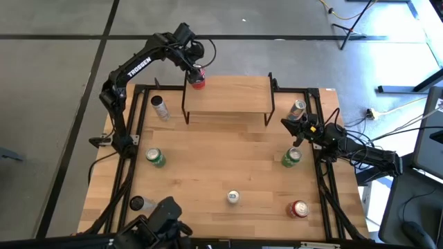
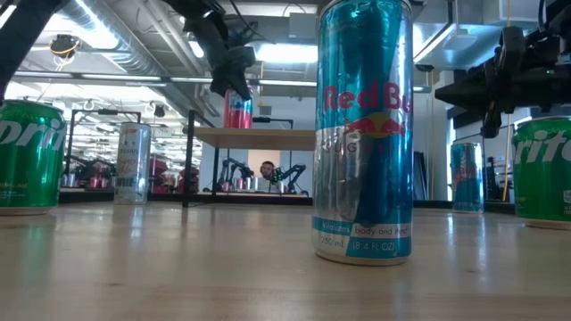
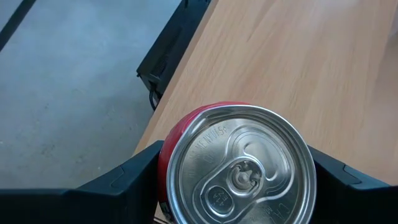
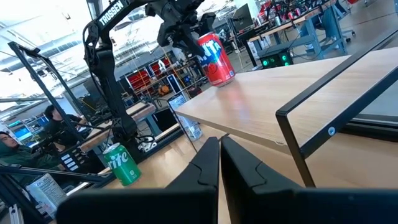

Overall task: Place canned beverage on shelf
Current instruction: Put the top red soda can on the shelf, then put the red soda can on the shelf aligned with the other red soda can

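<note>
Shown upright at the shelf's point(image 1: 228, 93) back left corner, the red can point(image 1: 198, 78) sits grasped in the left hand point(image 1: 194, 67), presumably until settled, while the right hand point(image 1: 289, 126), clenched empty, waits beside the table's point(image 1: 228, 155) right edge.

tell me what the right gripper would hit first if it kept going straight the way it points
Probably the shelf: the right gripper, fingers shut, aims at its wooden edge, with the red can farther on. Depth is hard to judge.
</note>
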Tool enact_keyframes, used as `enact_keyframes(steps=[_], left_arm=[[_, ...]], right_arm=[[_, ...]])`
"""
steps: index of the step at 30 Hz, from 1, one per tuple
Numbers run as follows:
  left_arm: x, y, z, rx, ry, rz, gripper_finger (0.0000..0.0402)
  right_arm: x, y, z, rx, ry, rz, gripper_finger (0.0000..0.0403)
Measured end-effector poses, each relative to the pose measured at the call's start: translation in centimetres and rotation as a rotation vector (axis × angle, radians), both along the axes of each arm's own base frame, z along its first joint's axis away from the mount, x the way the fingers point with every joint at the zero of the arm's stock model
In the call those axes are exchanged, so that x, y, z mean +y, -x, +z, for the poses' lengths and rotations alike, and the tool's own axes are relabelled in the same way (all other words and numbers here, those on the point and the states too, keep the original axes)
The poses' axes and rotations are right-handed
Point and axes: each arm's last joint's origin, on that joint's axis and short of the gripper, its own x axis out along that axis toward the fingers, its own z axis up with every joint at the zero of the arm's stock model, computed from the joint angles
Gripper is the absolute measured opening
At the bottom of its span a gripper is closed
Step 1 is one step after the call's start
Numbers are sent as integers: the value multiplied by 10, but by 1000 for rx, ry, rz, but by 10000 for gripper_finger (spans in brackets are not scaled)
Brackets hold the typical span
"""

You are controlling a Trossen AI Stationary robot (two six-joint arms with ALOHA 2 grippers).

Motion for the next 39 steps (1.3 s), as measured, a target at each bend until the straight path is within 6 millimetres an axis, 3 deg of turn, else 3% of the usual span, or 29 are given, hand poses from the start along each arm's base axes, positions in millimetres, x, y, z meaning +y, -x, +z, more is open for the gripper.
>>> enact_keyframes(steps=[3, 12, 20, 24, 31, 36, 39], left_arm=[[0, 0, -2, 3, 6, -12, 268], [-7, -5, 0, 19, -11, -33, 342], [-32, 9, 42, -41, -156, 32, 346], [-58, 17, 69, -159, -146, 74, 346], [-125, 16, 102, -298, -88, 19, 346], [-172, 6, 116, -393, -45, -61, 346], [-198, -1, 118, -394, -52, -98, 346]], right_arm=[[0, 0, 0, 0, 0, 0, 10], [0, 0, 0, -1, 0, 0, 10], [0, 0, 0, -3, 0, 0, 10], [0, 0, 4, -39, 6, 5, 10], [-1, 1, 7, -80, -5, -49, 10], [1, 1, 11, -105, -5, 31, 10], [3, 2, 25, -123, 1, 84, 10]])
